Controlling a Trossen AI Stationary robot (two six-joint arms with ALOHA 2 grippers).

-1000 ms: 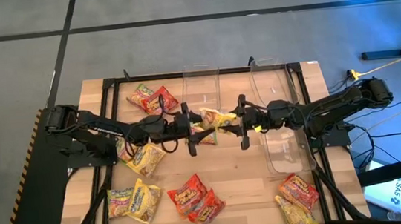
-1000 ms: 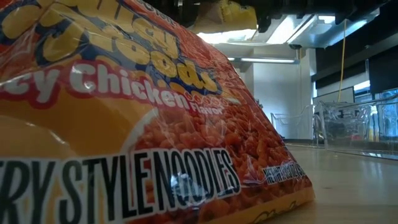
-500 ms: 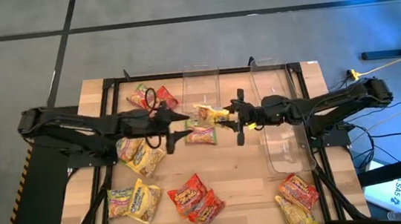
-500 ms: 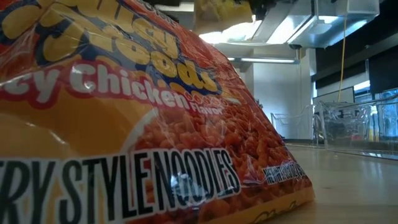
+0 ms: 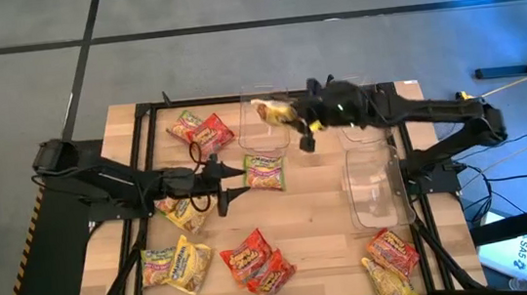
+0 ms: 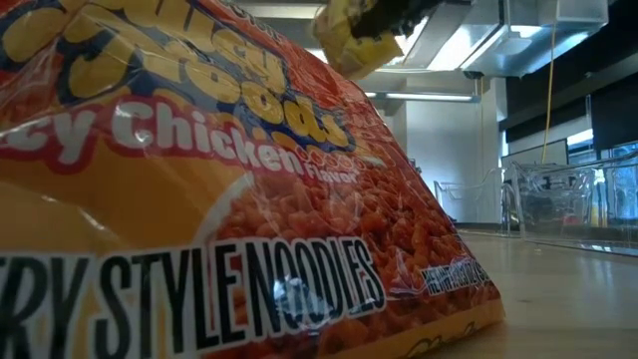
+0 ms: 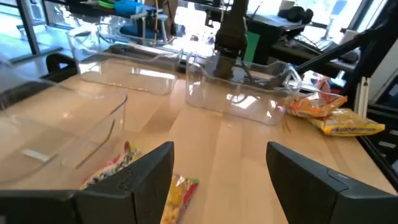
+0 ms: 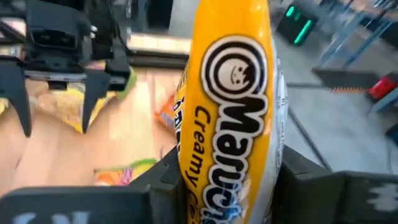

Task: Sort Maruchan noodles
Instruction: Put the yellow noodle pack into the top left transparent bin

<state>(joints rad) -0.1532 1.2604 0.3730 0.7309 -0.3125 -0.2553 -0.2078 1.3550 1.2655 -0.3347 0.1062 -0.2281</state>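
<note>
The right end effector (image 5: 296, 117) gripped a yellow crinkly plastic noodle packet (image 5: 275, 111) over the far clear plastic bin (image 5: 263, 118); a thin pinch risked slippage; the left end effector (image 5: 220, 183) stood open, empty.

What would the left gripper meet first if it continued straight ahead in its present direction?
Probably the light green noodle packet: the open left gripper points at it across the table. Its height above the packet is unclear, so it might pass over.

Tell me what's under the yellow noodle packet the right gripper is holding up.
The right gripper holds the yellow packet above the left clear bin. The bin section showing around it looks empty; the part directly beneath the packet is covered. A green packet lies on the table nearer the left gripper.
</note>
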